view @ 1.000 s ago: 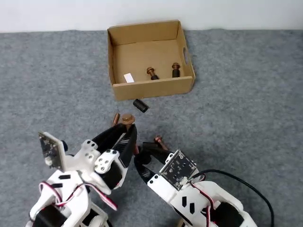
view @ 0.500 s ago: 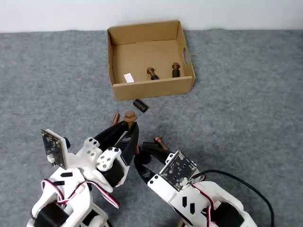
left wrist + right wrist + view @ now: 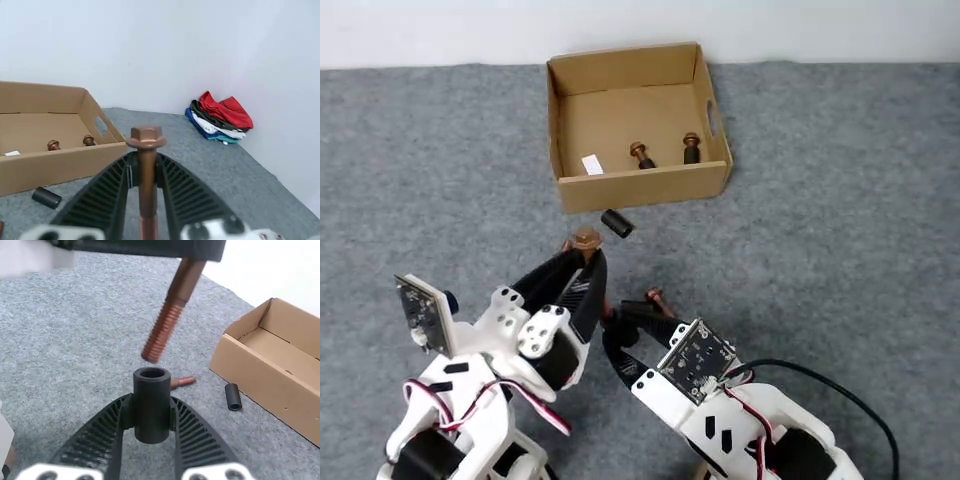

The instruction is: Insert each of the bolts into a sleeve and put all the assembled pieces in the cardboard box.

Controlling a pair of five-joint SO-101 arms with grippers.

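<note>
My left gripper (image 3: 146,161) is shut on a copper bolt (image 3: 147,142), held upright with its hex head on top; from above it sits at the left gripper (image 3: 584,262). My right gripper (image 3: 151,407) is shut on a black sleeve (image 3: 151,402), bore facing up. The bolt's threaded tip (image 3: 160,337) hangs tilted just above the sleeve's mouth, not inside it. The cardboard box (image 3: 642,186) holds two assembled pieces (image 3: 640,154) (image 3: 691,147). A loose black sleeve (image 3: 617,223) lies in front of the box. A loose bolt (image 3: 655,296) lies beside the right gripper (image 3: 620,328).
Grey carpet covers the table. A white slip (image 3: 592,164) lies in the box. Another copper bolt (image 3: 566,245) lies by the left gripper. A pile of folded clothes (image 3: 220,117) sits against the far wall. Open carpet stretches to the left and right of the box.
The left gripper and its bolt have shifted slightly toward the box and to the left. The right arm has stayed still with the sleeve.
</note>
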